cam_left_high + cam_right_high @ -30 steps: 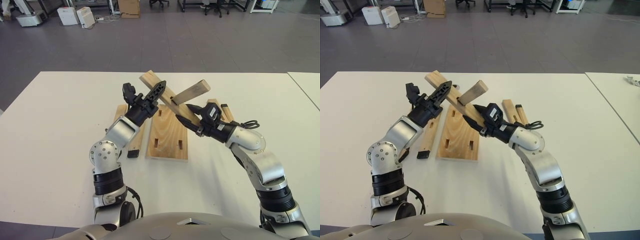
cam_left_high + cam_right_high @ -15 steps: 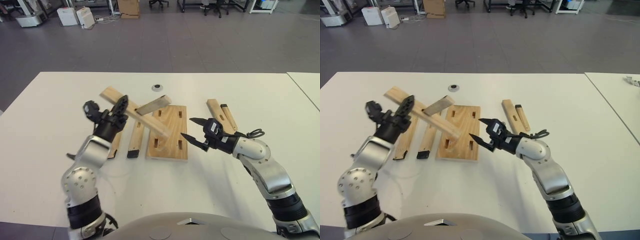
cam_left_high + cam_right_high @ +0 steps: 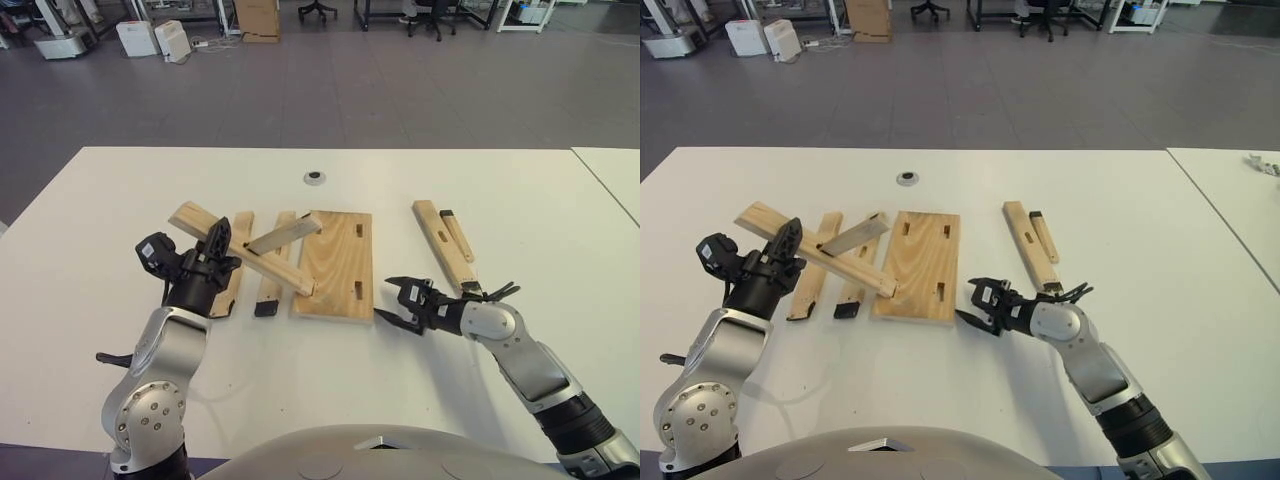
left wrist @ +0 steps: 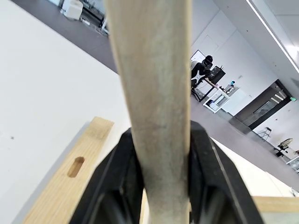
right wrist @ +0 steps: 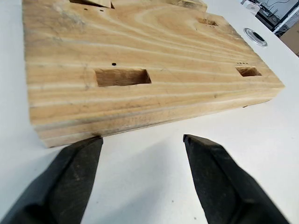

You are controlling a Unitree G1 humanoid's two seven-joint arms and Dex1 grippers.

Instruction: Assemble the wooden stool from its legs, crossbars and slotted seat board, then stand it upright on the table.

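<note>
Pale slotted wooden seat board [image 3: 335, 262] flat on white tabletop [image 3: 520, 200]. Joined light-wood leg and crossbar [image 3: 265, 268] tilted to its left, clamped in left hand [image 3: 213, 243]. Right hand [image 3: 386, 300] spread at board's near corner. Brace board; seat leg end squarely in slot.

Right end effector [image 3: 966, 300] just beside seat board [image 3: 920, 265]

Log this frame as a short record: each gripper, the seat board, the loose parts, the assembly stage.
left gripper: shut on a leg with a crossbar joined to it, held tilted
right gripper: open, low by the seat board's near right corner
seat board: flat, held leg's end in near left slot
left pieces: two, flat beside the board
right pieces: two, flat, apart from the board
stage: stool not yet assembled
</note>
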